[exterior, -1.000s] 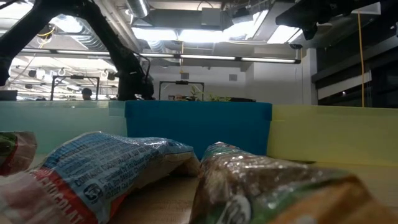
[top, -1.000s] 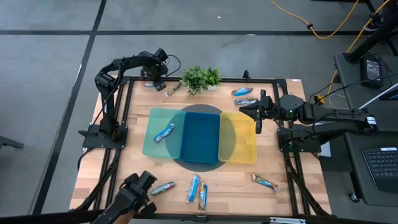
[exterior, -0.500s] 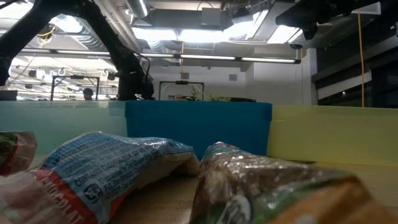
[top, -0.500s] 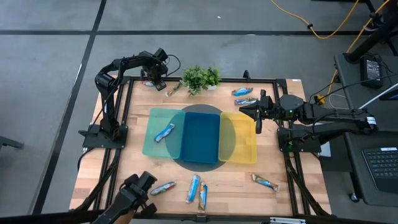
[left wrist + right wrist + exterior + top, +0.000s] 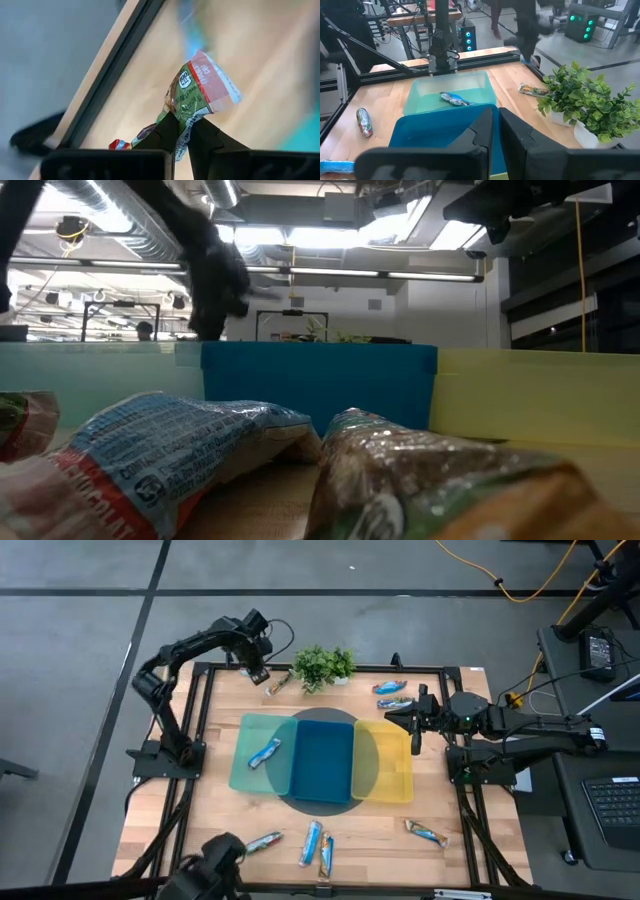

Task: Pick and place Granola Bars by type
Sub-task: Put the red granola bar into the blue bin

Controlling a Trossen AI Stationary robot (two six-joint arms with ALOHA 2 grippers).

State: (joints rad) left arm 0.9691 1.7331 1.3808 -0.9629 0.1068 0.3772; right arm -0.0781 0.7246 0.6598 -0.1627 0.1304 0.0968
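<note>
**Desk:** What have you got?

**Me:** A green-wrapped granola bar (image 5: 192,102), pinched around its middle in the left gripper (image 5: 183,131); the jaws are shut tight on the wrapper. In the overhead frame that gripper is at the upper left, above the table's far edge, just left of the potted plant (image 5: 322,664).

**Desk:** So which step?

**Me:** I read it as a pick just made, carry not begun. Next I judge I must swing it down-frame to a tray and release (which tray suits this type I can't tell yet).

**Desk:** Right arm?

**Me:** The right gripper (image 5: 412,727) waits at centre right beside the yellow tray (image 5: 395,770), fingers together, holding nothing.

**Desk:** Count?

**Me:** Three trays in the middle: teal tray (image 5: 250,775) with one blue bar (image 5: 264,752) inside, blue tray (image 5: 322,760) and the yellow one, both without bars. Loose bars on the overhead: one by the plant (image 5: 279,683), two at upper right (image 5: 391,687), three along the bottom (image 5: 311,842), one at lower right (image 5: 426,832). With the one I hold, nine that I can make out.
</note>
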